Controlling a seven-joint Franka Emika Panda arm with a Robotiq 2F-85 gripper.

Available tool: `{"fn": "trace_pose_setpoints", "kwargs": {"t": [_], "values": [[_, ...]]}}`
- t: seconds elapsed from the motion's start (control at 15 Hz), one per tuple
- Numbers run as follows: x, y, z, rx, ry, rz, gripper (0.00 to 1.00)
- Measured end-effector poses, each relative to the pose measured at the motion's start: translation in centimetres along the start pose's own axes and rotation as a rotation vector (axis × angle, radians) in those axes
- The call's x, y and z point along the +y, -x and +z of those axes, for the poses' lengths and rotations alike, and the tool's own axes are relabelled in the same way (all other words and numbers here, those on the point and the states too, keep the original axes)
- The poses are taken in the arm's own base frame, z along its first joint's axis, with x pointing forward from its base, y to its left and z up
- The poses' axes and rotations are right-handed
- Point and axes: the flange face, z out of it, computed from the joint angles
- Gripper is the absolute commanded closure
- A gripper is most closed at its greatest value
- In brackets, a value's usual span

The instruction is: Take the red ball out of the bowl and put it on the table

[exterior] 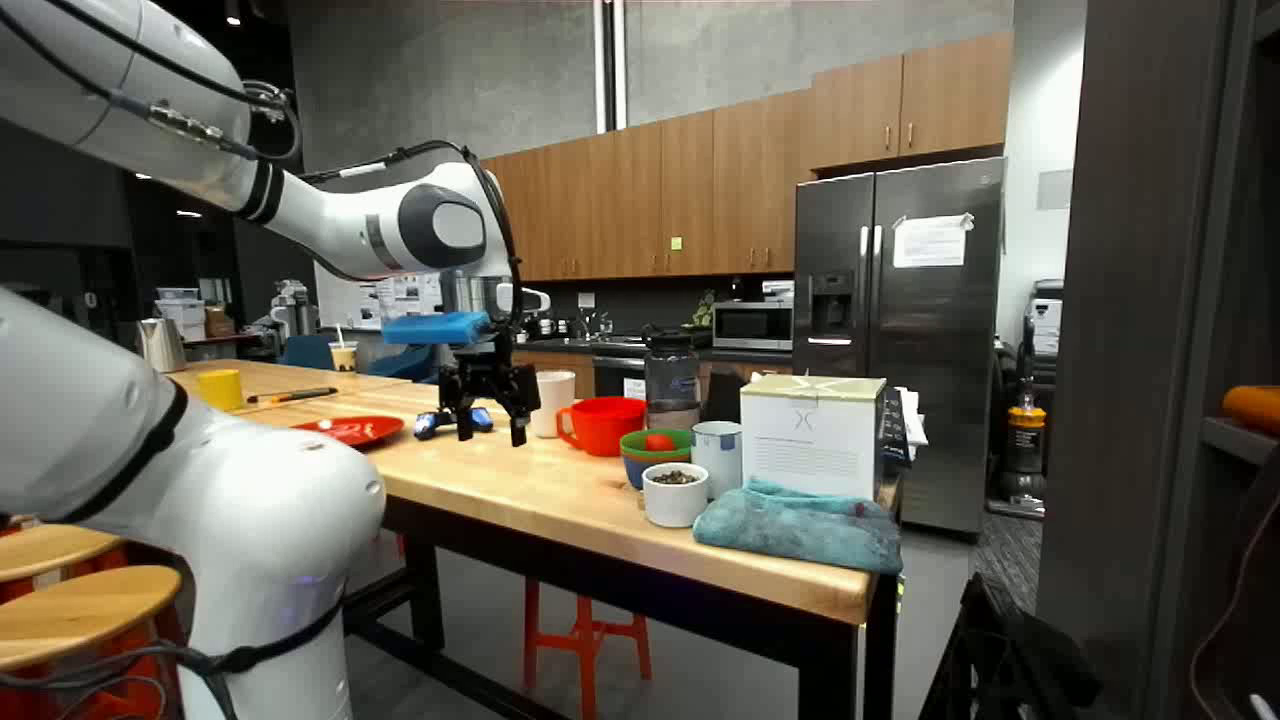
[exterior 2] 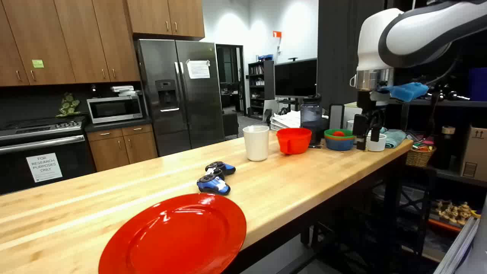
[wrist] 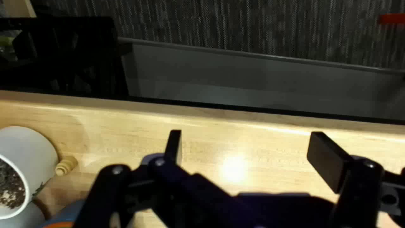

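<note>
The red ball (exterior: 659,442) sits in the top green bowl (exterior: 634,452) of a green, orange and blue stack; the ball (exterior 2: 338,133) and stack (exterior 2: 339,144) also show in an exterior view. A bright red handled bowl (exterior: 610,428) stands apart, its inside not visible. My gripper (exterior: 492,425) is open and empty above the wooden table (exterior: 500,475), to the side of the stack and nearer the robot. In the wrist view, the open fingers (wrist: 246,152) have bare wood between them, and only part of the stack (wrist: 68,212) shows; the ball is out of view.
A white cup of dried bits (exterior: 675,497), a pale mug (exterior: 718,455), a white box (exterior: 812,435) and a teal cloth (exterior: 797,525) crowd the stack. A dark bottle (exterior 2: 311,120), beige cup (exterior 2: 256,143), game controller (exterior 2: 215,179) and flat red dish (exterior 2: 175,236) also stand there.
</note>
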Motion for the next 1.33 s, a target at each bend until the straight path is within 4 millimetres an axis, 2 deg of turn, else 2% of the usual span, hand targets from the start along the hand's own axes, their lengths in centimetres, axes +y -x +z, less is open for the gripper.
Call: {"fn": "trace_pose_setpoints", "kwargs": {"t": [1.33], "values": [[-0.44, -0.03, 0.07, -0.001, -0.018, 0.011, 0.0]]}}
